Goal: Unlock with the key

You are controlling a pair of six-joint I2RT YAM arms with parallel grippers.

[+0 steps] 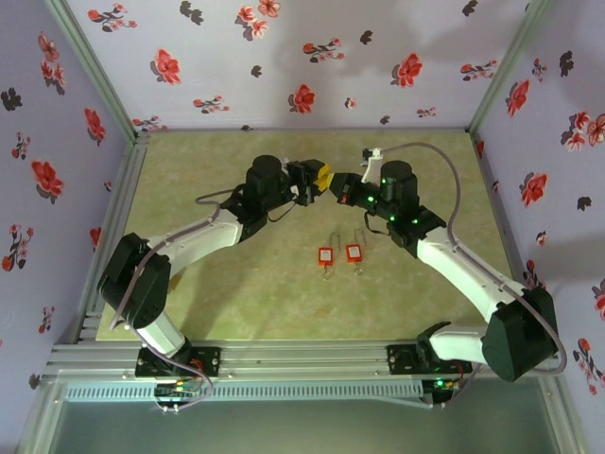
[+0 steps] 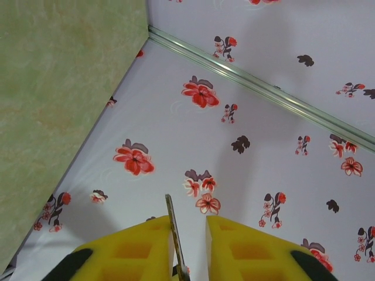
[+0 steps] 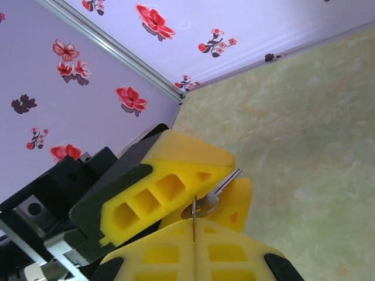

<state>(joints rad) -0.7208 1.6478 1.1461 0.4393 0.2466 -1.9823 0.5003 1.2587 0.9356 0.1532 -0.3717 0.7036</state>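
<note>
Around: lilac walls (image 1: pixel 284 66) on three sides, printed with red and dark flowers; metal rails (image 1: pixel 95 71) in the corners; a grey cable (image 1: pixel 452 189) arching off the right arm.
Floor: table (image 1: pixel 236 303) under a matt, mottled green-beige sheet.
On the table: two small red locks (image 1: pixel 326 256), flat rectangles with pale centres and a thin wire loop on top, side by side and just apart, nearer the arm bases than both grippers.
Meeting point: left gripper (image 1: pixel 326 177) and right gripper (image 1: pixel 342 188) nose to nose above the far half of the table.
Key place: key (image 3: pixel 208 201) up in the air between the two, well apart from the locks.
Key look: thin silvery metal, rounded head, narrow shaft slanting up and right in the right wrist view; edge-on as a slim blade in the left wrist view.
Right tool: clenched on the key, its pads (image 3: pixel 234 257) pressed together with the metal in the seam.
Left tool: jaws parted around the key, one pad just beside the blade, the other apart from it; not pinching.
In the way: left gripper's fingers (image 3: pixel 176 170) above and behind the key, hiding part of the shaft.
Pad make: yellow, wedge-shaped, moulded with square hollows, on black mounts.
</note>
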